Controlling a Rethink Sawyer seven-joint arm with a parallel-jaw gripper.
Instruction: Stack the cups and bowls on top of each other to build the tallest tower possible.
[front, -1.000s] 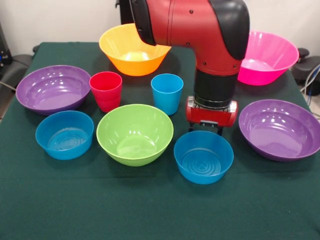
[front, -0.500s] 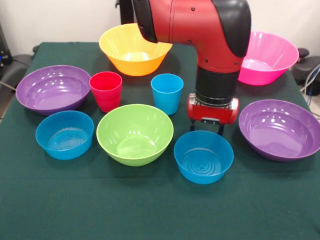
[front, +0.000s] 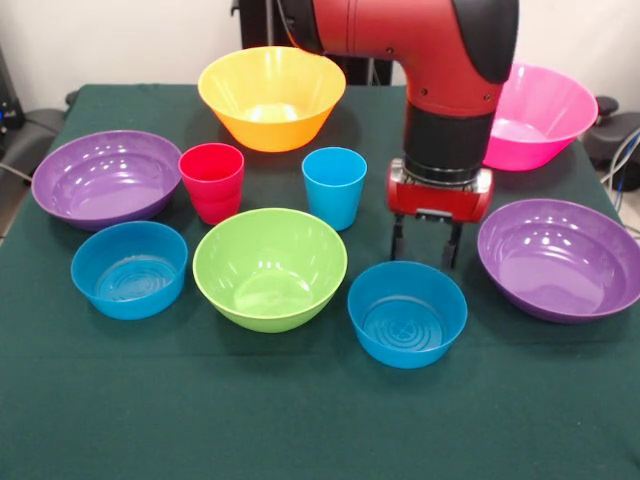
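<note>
Seven bowls and two cups sit apart on the green worktop (front: 300, 420), nothing stacked; gripper (front: 425, 262) hangs just behind the right blue bowl (front: 407, 313), fingers (front: 396, 243) spread, empty.

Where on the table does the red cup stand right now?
In the front view the red cup stands left of centre, between the left purple bowl and the blue cup, just behind the lime green bowl.
</note>
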